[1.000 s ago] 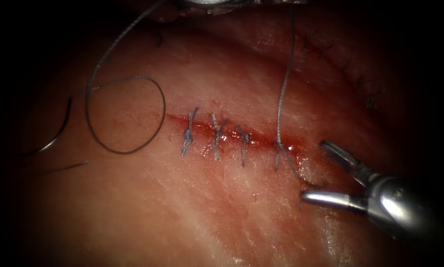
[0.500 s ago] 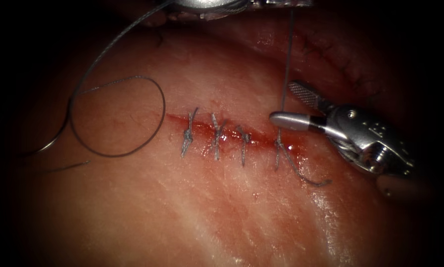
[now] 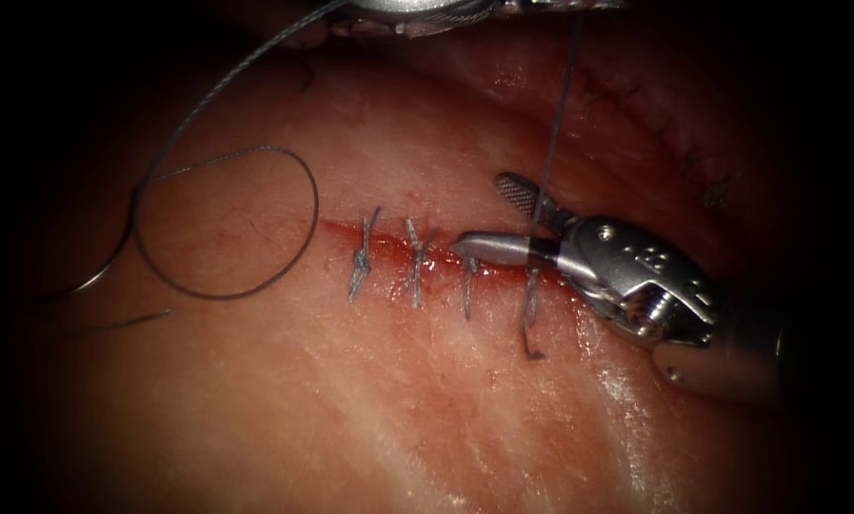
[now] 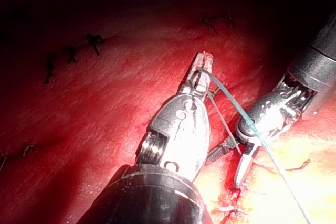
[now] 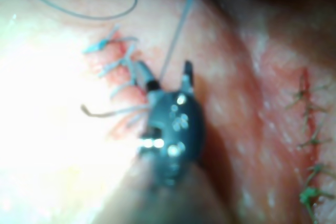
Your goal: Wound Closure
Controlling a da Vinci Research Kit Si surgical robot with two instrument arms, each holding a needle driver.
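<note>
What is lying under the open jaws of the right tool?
Under the right tool lie the cut and the fourth stitch. The taut thread runs up between its open jaws; the knot itself is covered.

- My endoscope looks down from above and in front at the stitched red cut (image 3: 417, 249) in the pink tissue (image 3: 369, 400).
- My left wrist camera looks along my left steel needle driver (image 4: 203, 69) from very close.
- My right wrist camera looks along my right steel tool (image 5: 164, 80), very close.
- All three views share my right tool and the taut grey thread (image 3: 552, 133).
</note>
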